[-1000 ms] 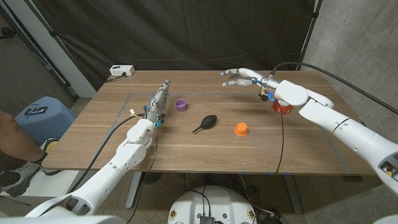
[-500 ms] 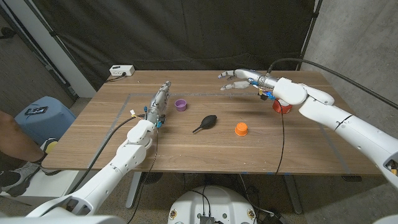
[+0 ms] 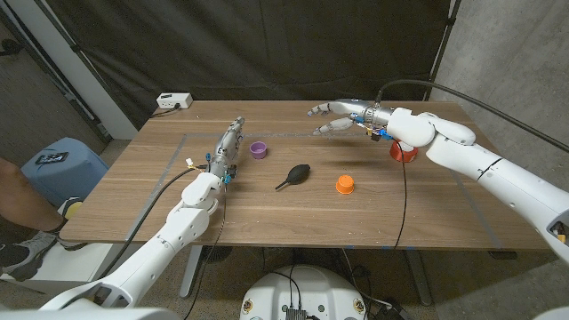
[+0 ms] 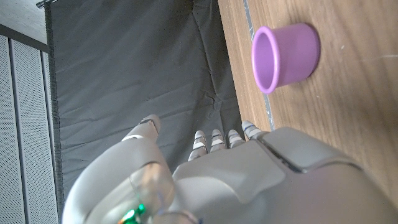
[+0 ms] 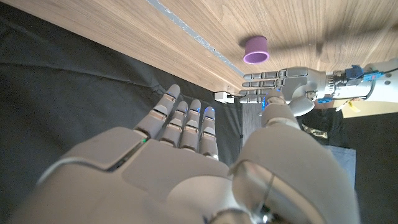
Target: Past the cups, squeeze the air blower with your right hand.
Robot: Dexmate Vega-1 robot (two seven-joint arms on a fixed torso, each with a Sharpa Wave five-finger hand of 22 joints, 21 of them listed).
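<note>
Near the middle of the wooden table [image 3: 133, 182], the black air blower [image 3: 294, 175] lay on its side, untouched, its nozzle pointing toward the robot's left. An orange cup [image 3: 345, 184] stood just to its right, a purple cup [image 3: 258, 149] farther back on its left, and a red cup [image 3: 402, 152] showed partly behind the right forearm.

From the head view, the right hand [image 3: 338, 116] hung above the far part of the table, beyond the blower and well apart from it, fingers spread and holding nothing. The right wrist view showed what the head view could not: the palm of that hand [image 5: 186, 155] with its fingers straight and side by side, and past them the purple cup [image 5: 255, 50] and the left hand [image 5: 280, 87].

The left hand [image 3: 229, 142] was held edge-down above the table just beside the purple cup, fingers stretched out and empty. Its wrist view brought the purple cup [image 4: 285, 55] close, mouth turned sideways, apart from the fingertips [image 4: 217, 138].

At the table's far left corner, a white power strip [image 3: 173, 100] lay. Off to the left, a blue stool [image 3: 55, 162] stood on the floor, with part of a person's leg [image 3: 20, 200] at the picture's edge.
</note>
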